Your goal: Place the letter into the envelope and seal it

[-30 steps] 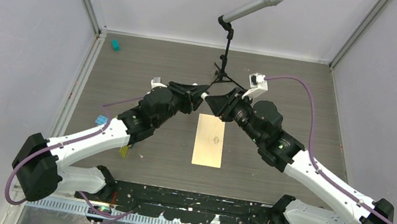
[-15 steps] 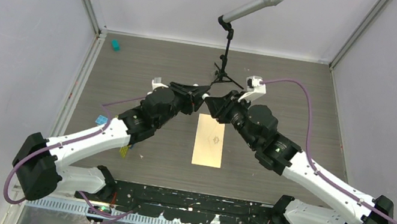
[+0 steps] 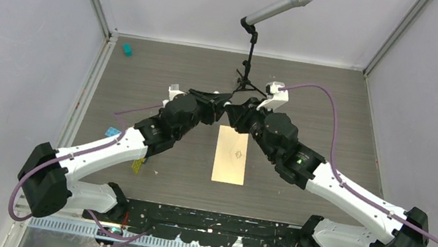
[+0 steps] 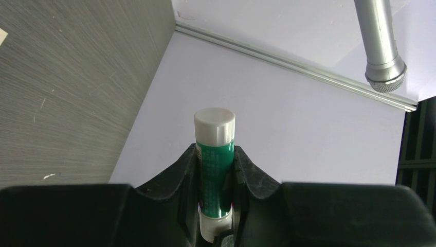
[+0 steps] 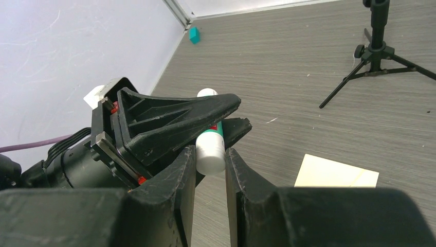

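**Q:** Where does the envelope lie?

**A:** The envelope (image 3: pixel 231 156) lies flat on the tabletop (image 3: pixel 325 114). Its long axis runs from near to far, and its diamond mark faces up. The left end effector (image 4: pixel 216 150) and the right end effector (image 5: pixel 211 153) stand tip to tip just beyond its far short edge, raised off the surface. Neither touches the paper.

**Q:** What does the left end effector carry?

**A:** A green glue stick (image 4: pixel 214 175) with white ends. It is clamped across its body between fingers drawn in to the stick's width.

**Q:** And the right end effector?

**A:** Its fingers stand a narrow gap apart, one on each side of a white end of the glue stick. The right wrist view does not show whether they press on it. A microphone (image 3: pixel 280 5) on its stand rises from the tabletop farther back, well apart from the envelope.
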You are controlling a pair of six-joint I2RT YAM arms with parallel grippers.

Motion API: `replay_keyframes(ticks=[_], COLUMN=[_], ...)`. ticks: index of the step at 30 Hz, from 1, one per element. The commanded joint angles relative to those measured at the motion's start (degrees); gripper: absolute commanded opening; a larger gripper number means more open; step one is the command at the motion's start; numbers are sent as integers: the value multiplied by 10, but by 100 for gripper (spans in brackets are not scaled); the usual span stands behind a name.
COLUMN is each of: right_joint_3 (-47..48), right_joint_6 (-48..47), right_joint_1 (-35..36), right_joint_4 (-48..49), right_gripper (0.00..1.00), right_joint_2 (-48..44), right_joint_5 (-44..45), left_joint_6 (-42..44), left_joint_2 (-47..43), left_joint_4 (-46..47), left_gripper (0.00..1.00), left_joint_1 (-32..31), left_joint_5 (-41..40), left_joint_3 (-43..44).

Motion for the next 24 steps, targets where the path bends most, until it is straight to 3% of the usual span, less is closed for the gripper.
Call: replay_keyframes(ticks=[1,7,14,21,24], right_joint_3=[29,42,56,73,78], right_joint_6=[-19,-12,0,10,14], right_joint_1=[4,4,4,4,4], right_joint_4=[-12,-38,-85,-148,-187], right_gripper=[1,1,14,51,61], right_joint_2=[26,29,22,-18,-49], right_joint_5=[26,28,31,18,10], left_joint_6=[26,60,113,168,206], left_joint_2=[-6,-3,-15,-23,-27], left_joint_4=[52,24,-23,-45,-55], left_gripper=[0,0,0,0,0], left_joint_1=[-25,-26,-23,14,39], left_joint_5=[67,79,54,52,60], left_joint_3=[47,58,71,59,56])
